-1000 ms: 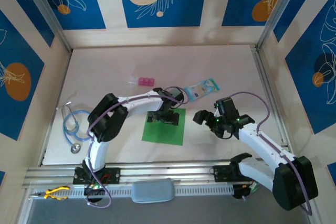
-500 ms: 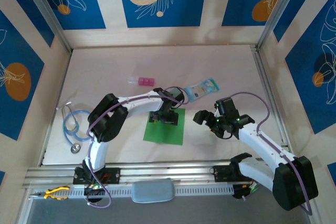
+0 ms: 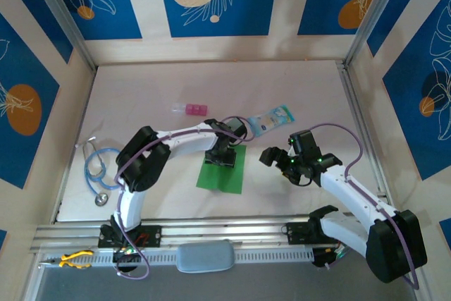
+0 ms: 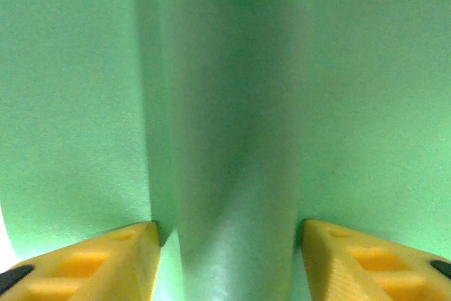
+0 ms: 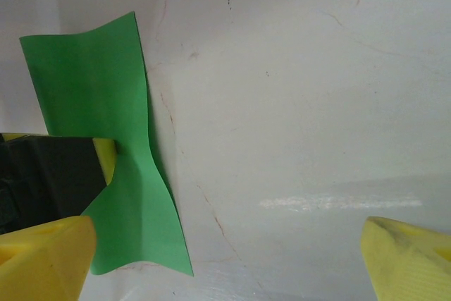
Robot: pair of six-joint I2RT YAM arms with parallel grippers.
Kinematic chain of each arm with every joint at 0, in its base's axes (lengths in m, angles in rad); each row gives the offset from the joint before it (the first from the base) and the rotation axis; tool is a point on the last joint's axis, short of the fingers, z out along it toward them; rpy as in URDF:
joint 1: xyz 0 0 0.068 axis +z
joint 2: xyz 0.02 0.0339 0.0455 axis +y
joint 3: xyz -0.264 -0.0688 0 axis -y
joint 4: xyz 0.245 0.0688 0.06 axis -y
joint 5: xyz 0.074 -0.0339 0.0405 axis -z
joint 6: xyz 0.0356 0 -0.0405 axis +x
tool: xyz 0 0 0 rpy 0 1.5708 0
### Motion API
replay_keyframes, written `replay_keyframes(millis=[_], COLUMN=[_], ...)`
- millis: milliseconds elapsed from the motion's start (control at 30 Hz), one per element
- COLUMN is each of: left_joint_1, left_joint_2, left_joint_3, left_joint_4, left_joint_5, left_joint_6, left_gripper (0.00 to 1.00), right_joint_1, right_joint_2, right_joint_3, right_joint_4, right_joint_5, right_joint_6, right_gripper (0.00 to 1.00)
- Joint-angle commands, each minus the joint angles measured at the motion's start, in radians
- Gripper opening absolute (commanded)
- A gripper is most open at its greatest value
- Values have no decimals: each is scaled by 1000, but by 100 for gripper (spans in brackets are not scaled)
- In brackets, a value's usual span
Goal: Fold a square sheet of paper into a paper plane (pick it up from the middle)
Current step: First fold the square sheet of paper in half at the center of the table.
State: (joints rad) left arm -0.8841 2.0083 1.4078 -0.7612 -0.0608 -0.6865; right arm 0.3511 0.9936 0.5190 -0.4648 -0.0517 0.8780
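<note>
The square sheet of paper (image 3: 220,175), bright green, lies at mid-table with its middle bunched up. My left gripper (image 3: 220,154) stands on its far half, closing on a raised ridge of the sheet. In the left wrist view that paper ridge (image 4: 232,174) rises between the yellow fingertips (image 4: 106,259), and my left gripper (image 4: 229,259) squeezes it from both sides. My right gripper (image 3: 275,158) hovers open just right of the sheet, holding nothing. The right wrist view has the paper (image 5: 91,82) at the left, bowed at its waist, and my right gripper (image 5: 229,244) over bare table.
A pale blue printed packet (image 3: 270,118) lies just beyond the sheet. A small pink block (image 3: 190,109) sits farther back. A stethoscope (image 3: 101,167) rests at the left edge. Yellow-handled pliers (image 3: 74,259) lie on the front rail.
The sheet has grown narrower from left to right as the left fingers drew together on its middle, pushing up a ridge. The right arm has barely moved.
</note>
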Motion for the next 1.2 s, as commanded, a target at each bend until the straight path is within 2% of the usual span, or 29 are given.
replay_keyframes(millis=[0,167,233,600,733,833,933,1000,1067,1167], left_joint_1=[-15,-15,-15,10,53,101,152,179,195,202], left_joint_2=[-32,-54,-60,-182,-243,-283,-311,-317,-314,-302], left_joint_3=[-36,-50,-54,-81,-129,-194,-301,-371,-421,-443], left_joint_4=[73,91,99,149,240,360,593,763,881,908], left_joint_5=[13,11,14,67,191,340,536,627,674,680], left_joint_6=[20,32,33,30,5,-40,-145,-229,-293,-299], left_gripper=[54,46,39,39,39,39,39,40,40,40], right_joint_1=[6,8,7,9,9,11,11,10,9,7], right_joint_2=[2,0,0,-32,-50,-57,-65,-72,-85,-121], right_joint_3=[30,35,37,58,59,72,83,83,79,53], right_joint_4=[-14,-14,-22,-75,-82,-92,-93,-68,-37,33], right_joint_5=[9,14,25,69,82,80,82,57,31,-19], right_joint_6=[21,29,33,8,13,7,16,9,12,1], right_gripper=[96,96,96,97,97,97,97,98,97,97])
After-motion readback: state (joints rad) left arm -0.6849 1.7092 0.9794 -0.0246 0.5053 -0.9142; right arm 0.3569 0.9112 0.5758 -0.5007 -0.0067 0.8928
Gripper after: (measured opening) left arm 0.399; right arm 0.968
